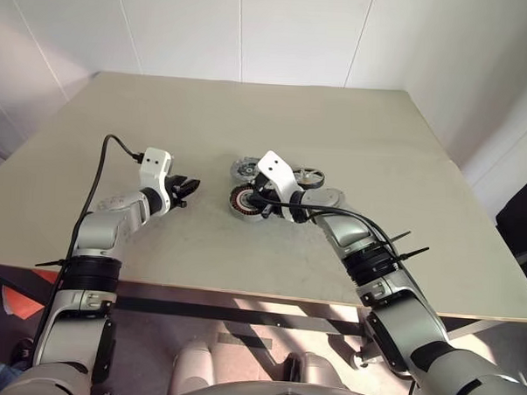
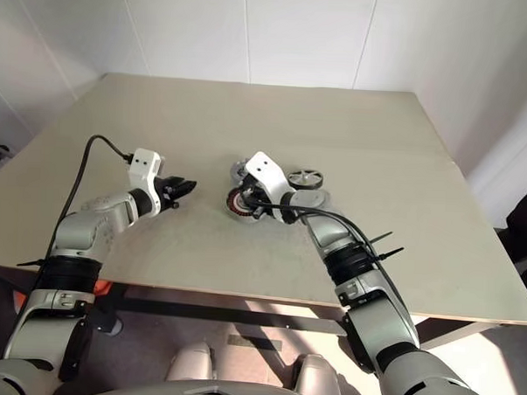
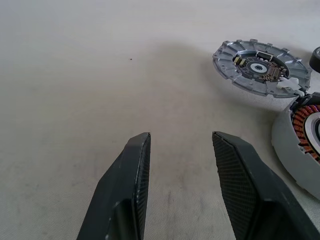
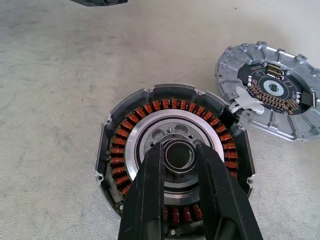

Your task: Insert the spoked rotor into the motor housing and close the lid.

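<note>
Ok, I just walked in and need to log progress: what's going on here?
The right gripper is closed around the centre hub of the motor housing on the table. The lid and the spoked rotor lie nearby, untouched. The left gripper hangs open over bare table.

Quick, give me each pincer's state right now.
Left pincer: open, holding nothing, above the bare table.
Right pincer: fingers down at the hub in the centre of the motor housing; a firm grip cannot be told.
</note>
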`<action>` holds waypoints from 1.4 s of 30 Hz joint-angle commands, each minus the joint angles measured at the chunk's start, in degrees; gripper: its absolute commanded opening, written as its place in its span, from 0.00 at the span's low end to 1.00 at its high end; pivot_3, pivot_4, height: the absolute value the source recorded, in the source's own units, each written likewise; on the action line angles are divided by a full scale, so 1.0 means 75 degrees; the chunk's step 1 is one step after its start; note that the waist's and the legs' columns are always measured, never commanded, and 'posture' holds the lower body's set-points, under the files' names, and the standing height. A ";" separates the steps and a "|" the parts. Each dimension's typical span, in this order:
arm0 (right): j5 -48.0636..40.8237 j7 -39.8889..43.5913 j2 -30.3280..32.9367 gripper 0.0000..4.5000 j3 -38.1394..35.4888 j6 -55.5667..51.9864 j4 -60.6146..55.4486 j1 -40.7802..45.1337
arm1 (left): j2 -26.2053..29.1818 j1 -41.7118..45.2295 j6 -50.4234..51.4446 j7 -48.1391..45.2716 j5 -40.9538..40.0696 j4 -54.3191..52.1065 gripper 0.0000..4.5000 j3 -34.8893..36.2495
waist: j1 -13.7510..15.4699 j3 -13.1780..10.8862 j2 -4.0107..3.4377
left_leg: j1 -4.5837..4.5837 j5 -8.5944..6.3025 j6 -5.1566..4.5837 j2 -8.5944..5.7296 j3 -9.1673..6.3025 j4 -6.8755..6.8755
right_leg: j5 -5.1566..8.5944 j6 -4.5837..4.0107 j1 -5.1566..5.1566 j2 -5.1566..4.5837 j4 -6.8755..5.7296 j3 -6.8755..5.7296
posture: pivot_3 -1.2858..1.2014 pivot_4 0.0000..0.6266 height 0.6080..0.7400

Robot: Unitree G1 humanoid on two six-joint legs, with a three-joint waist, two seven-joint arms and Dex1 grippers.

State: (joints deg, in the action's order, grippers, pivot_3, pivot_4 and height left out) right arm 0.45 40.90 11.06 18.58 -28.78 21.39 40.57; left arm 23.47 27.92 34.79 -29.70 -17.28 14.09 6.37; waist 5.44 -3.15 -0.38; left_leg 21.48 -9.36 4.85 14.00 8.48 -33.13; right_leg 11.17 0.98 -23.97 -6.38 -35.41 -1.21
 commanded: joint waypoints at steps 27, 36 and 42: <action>0.0076 -0.0207 -0.0171 0.14 -0.0147 0.0327 0.0246 0.0276 | 0.0067 -0.0103 -0.0218 -0.0013 0.0232 -0.0269 0.46 -0.0094 | -0.0001 0.0000 0.0000 | 0.0000 0.0000 0.0000 0.0000 0.0000 0.0000 | 0.0000 0.0000 0.0000 0.0000 0.0000 0.0000 | 0.52 0.00 1.00; -0.0037 0.0067 -0.0061 0.58 -0.0144 0.0185 -0.0115 0.0138 | 0.0087 -0.0001 -0.0255 -0.0043 0.0301 -0.0146 0.46 -0.0079 | -0.0002 0.0000 0.0000 | -0.0001 0.0000 0.0000 0.0000 -0.0001 0.0000 | 0.0000 0.0000 0.0000 0.0000 0.0000 0.0000 | 0.52 0.00 1.00; -0.0167 0.0031 -0.0100 0.89 -0.0298 0.0118 -0.0420 0.0194 | 0.0082 0.0055 -0.0295 -0.0076 0.0340 -0.0041 0.46 -0.0110 | -0.0001 0.0000 0.0000 | -0.0001 0.0000 0.0000 0.0000 -0.0001 0.0000 | 0.0000 0.0000 0.0000 0.0001 0.0000 0.0000 | 0.52 0.00 1.00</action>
State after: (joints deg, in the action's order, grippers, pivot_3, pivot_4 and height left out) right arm 0.19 41.17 10.60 18.10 -28.03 20.99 40.89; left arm 23.46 26.87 33.76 -29.84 -14.98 14.70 5.52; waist 5.43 -3.15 -0.38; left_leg 21.48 -9.36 4.85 14.01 8.48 -33.13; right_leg 11.17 0.98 -23.97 -6.38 -35.41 -1.21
